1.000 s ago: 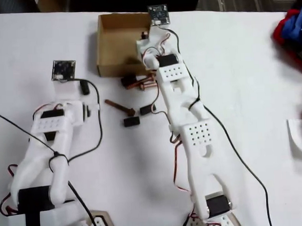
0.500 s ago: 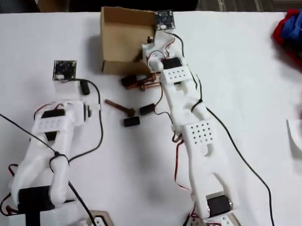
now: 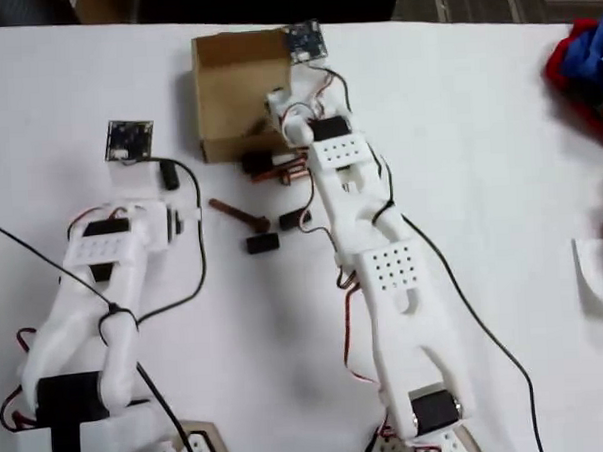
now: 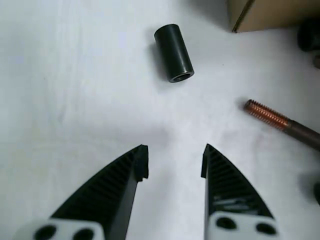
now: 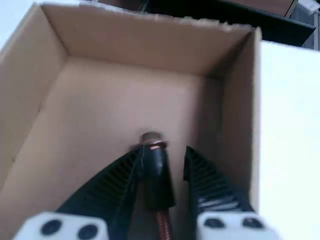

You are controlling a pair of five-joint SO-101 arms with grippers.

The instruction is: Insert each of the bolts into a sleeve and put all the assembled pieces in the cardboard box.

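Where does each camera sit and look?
High view: above the table, looking down on both arms and the cardboard box.
Left wrist view: on the left arm, facing the tabletop past the left gripper, toward a sleeve and bolt.
Right wrist view: on the right arm, facing into the box past the right gripper.
All three show the box.

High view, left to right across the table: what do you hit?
left arm's camera board → black sleeve → loose bolt → right arm → coloured cloth at the table edge.

bolt (image 4: 280, 122) head beyond the edge
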